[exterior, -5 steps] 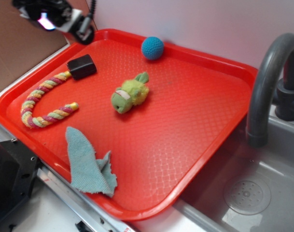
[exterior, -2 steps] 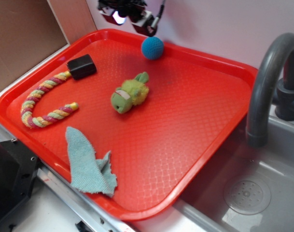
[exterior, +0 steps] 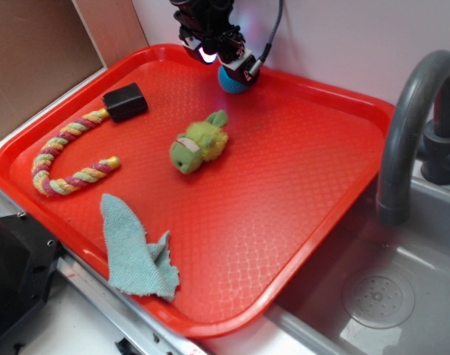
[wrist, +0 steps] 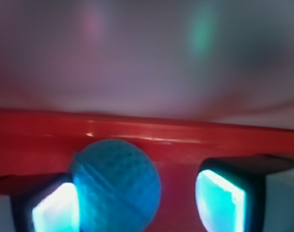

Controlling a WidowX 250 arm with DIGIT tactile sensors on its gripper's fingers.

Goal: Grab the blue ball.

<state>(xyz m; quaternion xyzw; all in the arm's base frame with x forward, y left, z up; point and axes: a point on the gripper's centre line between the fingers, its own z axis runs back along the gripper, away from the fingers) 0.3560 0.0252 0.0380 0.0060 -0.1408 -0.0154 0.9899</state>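
Now open end effector, blue ball between fingers, nearer one side

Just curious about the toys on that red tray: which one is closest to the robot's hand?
The blue ball, at the tray's far edge. The hand is right over it, with the ball between its fingers. The green plush toy and rope toy lie farther off.

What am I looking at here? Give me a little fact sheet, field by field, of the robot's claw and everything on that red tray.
gripper: open, one finger each side of the ball
blue ball: near the tray's far rim, close against one finger, not yet squeezed
red tray: beside a sink
green plush toy: mid-tray
rope toy: curved, left part of tray
black block: at the rope's far end
teal cloth: crumpled, near front rim
faucet: grey, right of tray
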